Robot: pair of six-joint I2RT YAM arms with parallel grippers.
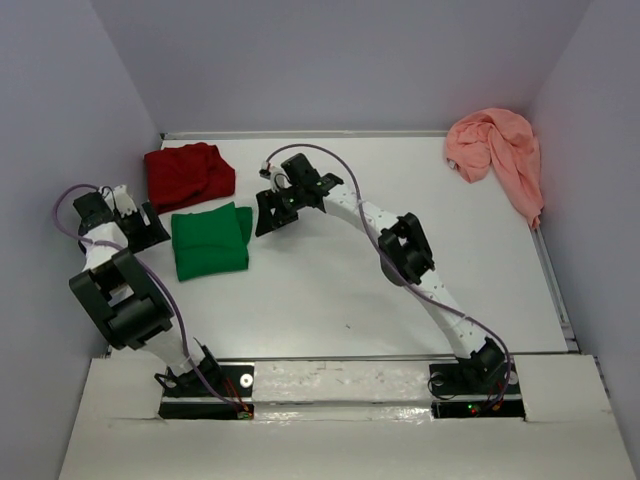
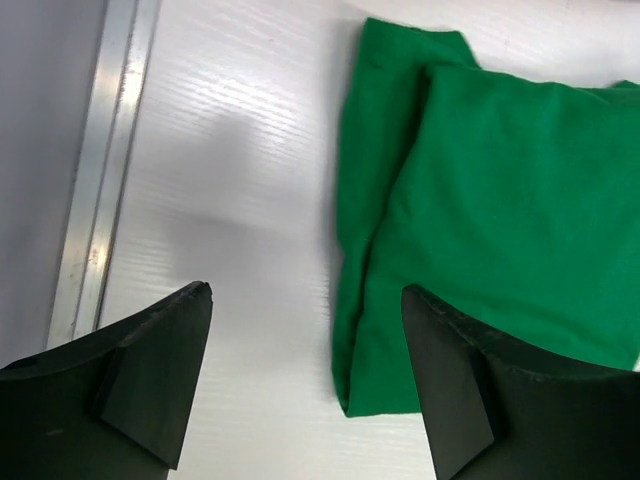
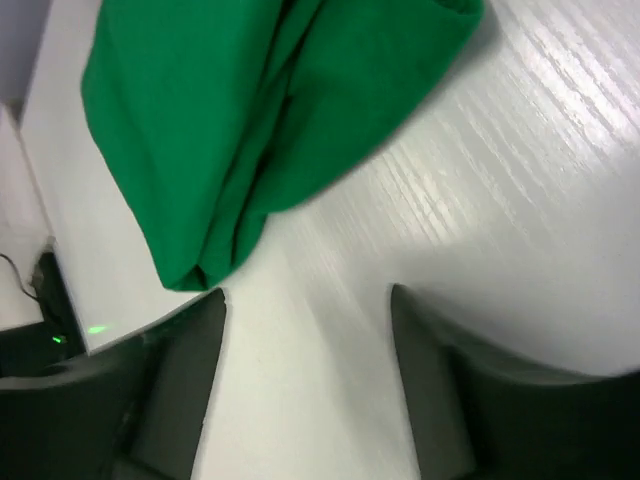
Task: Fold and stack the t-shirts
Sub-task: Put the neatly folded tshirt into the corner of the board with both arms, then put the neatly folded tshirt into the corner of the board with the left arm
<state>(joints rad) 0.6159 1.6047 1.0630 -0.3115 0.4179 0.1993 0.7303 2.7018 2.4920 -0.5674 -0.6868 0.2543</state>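
Worrying about the folded bright green cloth t-shirt (image 1: 210, 242) on the white tabletop (image 1: 330, 300): my left tool (image 2: 305, 292) and right tool (image 3: 307, 293) both hang wide apart and empty right at its edges, so a finger could snag a loose layer and drag the fold open. Only the top camera shows the dark red cloth t-shirt (image 1: 188, 172) just beside it, unstacked, and the crumpled salmon-pink cloth t-shirt (image 1: 497, 150) in the far right corner.

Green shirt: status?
Left hand, right hand open, empty. Green shirt folded, lying between them. Red shirt just behind, pink shirt crumpled far right; no stack. Nothing blocking.
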